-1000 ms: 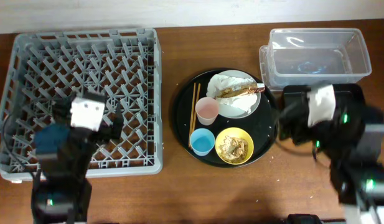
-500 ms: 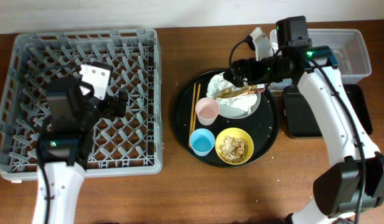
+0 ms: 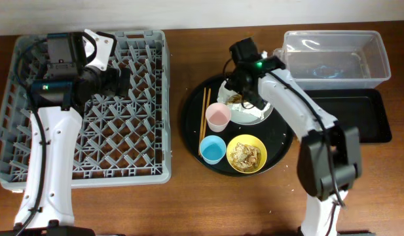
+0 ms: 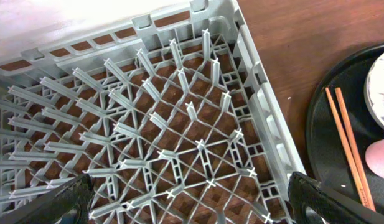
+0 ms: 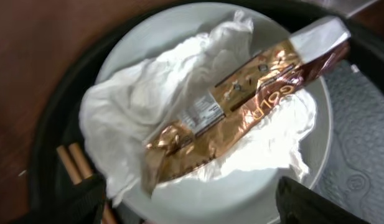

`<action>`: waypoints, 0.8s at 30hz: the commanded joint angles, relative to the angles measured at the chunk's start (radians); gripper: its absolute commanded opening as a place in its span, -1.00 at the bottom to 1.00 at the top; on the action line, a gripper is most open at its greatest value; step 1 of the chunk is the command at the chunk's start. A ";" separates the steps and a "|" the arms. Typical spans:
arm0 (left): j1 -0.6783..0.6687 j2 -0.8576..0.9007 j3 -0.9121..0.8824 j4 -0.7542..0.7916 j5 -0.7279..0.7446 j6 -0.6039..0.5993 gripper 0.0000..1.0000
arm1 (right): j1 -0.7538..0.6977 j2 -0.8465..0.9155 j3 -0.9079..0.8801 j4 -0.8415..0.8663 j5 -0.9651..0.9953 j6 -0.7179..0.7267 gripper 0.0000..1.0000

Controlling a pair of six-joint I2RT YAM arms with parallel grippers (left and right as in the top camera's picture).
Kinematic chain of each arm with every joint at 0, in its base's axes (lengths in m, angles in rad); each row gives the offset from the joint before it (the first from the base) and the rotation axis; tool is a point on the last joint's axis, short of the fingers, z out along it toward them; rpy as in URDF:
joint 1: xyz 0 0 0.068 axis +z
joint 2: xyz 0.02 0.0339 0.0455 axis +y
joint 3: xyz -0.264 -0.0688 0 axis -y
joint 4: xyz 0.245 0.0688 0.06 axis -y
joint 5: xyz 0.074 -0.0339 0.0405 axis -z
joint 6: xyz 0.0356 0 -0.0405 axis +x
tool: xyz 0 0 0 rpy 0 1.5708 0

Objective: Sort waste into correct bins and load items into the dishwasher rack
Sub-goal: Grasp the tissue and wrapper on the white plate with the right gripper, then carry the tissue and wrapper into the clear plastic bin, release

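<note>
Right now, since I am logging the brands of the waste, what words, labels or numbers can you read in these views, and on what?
"GOLD": letters along the brown-and-white wrapper, which lies on the napkin; any letters before it are creased and unclear.
Fine print on the white label of the same wrapper: too small and blurred to read.
Nothing else in any view carries readable text.

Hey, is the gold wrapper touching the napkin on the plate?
Touching. The right wrist view shows the wrapper lying directly across the crumpled napkin, with both resting on the plate.
</note>
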 commanded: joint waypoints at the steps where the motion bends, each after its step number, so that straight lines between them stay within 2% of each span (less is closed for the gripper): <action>1: -0.002 0.006 0.014 -0.001 -0.002 -0.010 0.99 | -0.013 0.086 0.011 0.024 0.015 0.045 0.82; 5: -0.002 0.006 0.014 -0.001 -0.002 -0.010 0.99 | -0.033 0.180 0.011 0.059 -0.049 0.044 0.81; 6: -0.002 0.006 0.014 -0.001 -0.002 -0.010 0.99 | -0.041 0.187 0.011 0.064 -0.068 0.044 0.63; 7: -0.002 0.006 0.014 -0.001 -0.002 -0.010 0.99 | -0.044 0.187 0.011 0.068 -0.072 0.040 0.26; 9: -0.002 0.006 0.014 -0.001 -0.002 -0.010 0.99 | -0.049 0.187 0.011 0.066 -0.075 0.040 -0.28; 12: -0.002 0.006 0.014 -0.001 -0.002 -0.010 0.99 | -0.049 0.187 0.011 0.068 -0.081 0.013 -0.92; 16: -0.002 0.006 0.014 -0.001 -0.002 -0.010 0.99 | -0.052 0.132 0.035 0.047 -0.127 -0.136 -0.92; 20: -0.002 0.006 0.014 -0.001 -0.002 -0.010 0.99 | -0.109 -0.039 0.265 -0.142 -0.150 -0.280 -0.92; 22: -0.002 0.006 0.014 -0.001 -0.002 -0.010 0.99 | -0.171 -0.098 0.351 -0.195 -0.149 -0.313 -0.92; 24: -0.002 0.006 0.014 -0.001 -0.002 -0.010 0.99 | -0.303 -0.148 0.372 -0.207 -0.142 -0.328 -0.92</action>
